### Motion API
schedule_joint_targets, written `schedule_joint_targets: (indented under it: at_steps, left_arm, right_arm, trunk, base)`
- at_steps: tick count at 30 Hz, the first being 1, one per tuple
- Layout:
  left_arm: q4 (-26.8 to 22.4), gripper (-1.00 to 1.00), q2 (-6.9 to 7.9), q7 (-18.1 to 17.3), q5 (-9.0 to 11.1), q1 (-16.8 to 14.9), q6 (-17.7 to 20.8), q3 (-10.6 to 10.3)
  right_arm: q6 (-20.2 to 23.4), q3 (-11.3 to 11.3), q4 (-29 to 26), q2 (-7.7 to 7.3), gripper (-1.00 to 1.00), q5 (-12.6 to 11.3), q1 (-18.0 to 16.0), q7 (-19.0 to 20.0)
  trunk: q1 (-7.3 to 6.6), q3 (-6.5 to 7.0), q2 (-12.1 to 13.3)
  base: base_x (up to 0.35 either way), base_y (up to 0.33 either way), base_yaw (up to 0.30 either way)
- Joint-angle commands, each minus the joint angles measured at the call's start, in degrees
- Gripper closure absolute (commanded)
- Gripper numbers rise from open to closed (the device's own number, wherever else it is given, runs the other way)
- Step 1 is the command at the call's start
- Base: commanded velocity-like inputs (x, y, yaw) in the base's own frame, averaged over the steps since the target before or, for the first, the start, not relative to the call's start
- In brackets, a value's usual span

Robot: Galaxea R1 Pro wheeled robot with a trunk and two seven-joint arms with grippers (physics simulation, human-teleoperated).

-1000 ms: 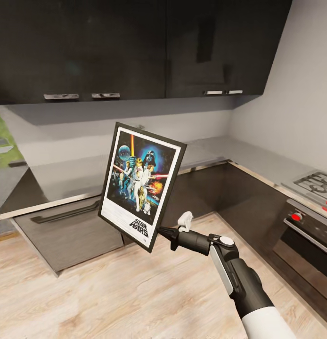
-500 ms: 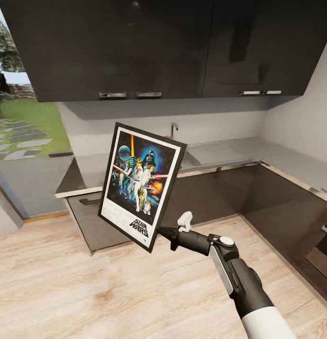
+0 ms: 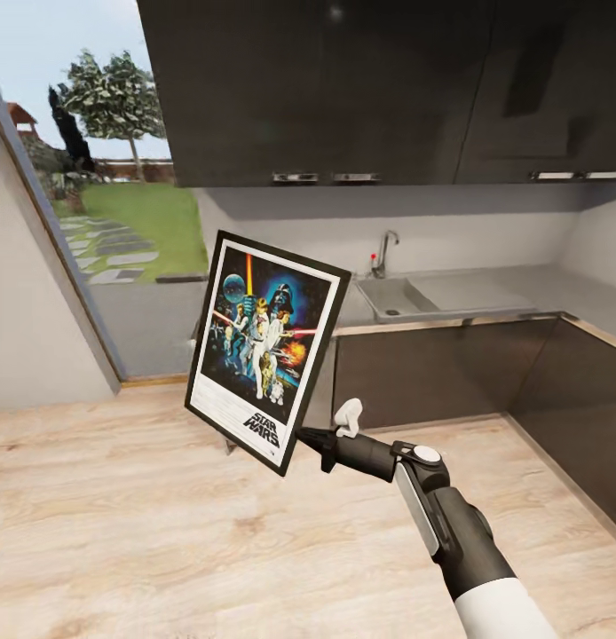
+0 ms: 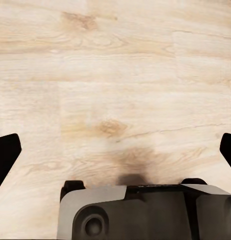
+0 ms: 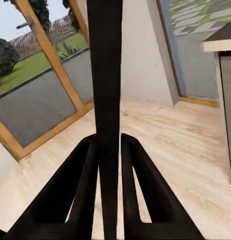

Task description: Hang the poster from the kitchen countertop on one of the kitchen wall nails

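Note:
The Star Wars poster (image 3: 268, 351), black-framed with a white border, hangs tilted in the air in front of me. My right gripper (image 3: 301, 437) is shut on the poster's lower right corner. In the right wrist view the frame's edge (image 5: 106, 60) runs as a black strip between the two fingers (image 5: 85, 175). The glossy grey kitchen countertop (image 3: 539, 288) runs along the back wall at the right, with dark cabinet fronts (image 3: 414, 373) below. My left gripper (image 4: 115, 150) points down at the wooden floor, open and holding nothing. I see no wall nail.
A sink (image 3: 398, 295) with a tap (image 3: 385, 248) is set in the worktop. Dark upper cabinets (image 3: 343, 89) hang above it. At the left a large glazed opening (image 3: 122, 231) looks onto a garden, beside a white wall (image 3: 33, 337). Light wooden floor (image 3: 148, 532) spreads below.
The whole head view has swung left: the hob and oven left the picture, and the sink, window and garden came in. The poster and right arm keep their place in the picture.

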Motion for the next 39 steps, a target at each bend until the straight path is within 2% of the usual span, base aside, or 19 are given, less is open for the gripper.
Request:
schedule_joint_targets:
  at_steps: [1,27,36,39]
  left_arm:
    - [-0.1,-1.00,-0.04,-0.3,-0.2,0.0,0.5,0.2]
    - [-0.1,-1.00,0.05,-0.3,-0.2,0.0,0.5,0.2]
    - [-0.1,-1.00,0.05,-0.3,-0.2,0.0,0.5,0.2]
    - [-0.1,-1.00,0.05,-0.3,-0.2,0.0,0.5,0.2]
  right_arm:
    - [0.6,0.0,0.0,0.03,1.00,-0.6,-0.1,0.0]
    - [0.6,0.1,0.0,0.05,1.00,-0.5,-0.1,0.0]
    - [0.6,0.1,0.0,0.11,1.00,-0.5,0.0,0.0]
    - [0.6,0.1,0.1,0.07,1.00,-0.8,-0.1,0.0]
  trunk:
    - [0.02,-0.11,-0.1]
    - [0.02,-0.11,-0.1]
    - [0.02,-0.11,-0.1]
    - [0.02,-0.11,-0.1]
  base:
    - [-0.209,0.256,0.294]
    - [-0.203,0.257,0.294]
    - [-0.112,0.281,0.294]
    - [0.054,0.293,0.055]
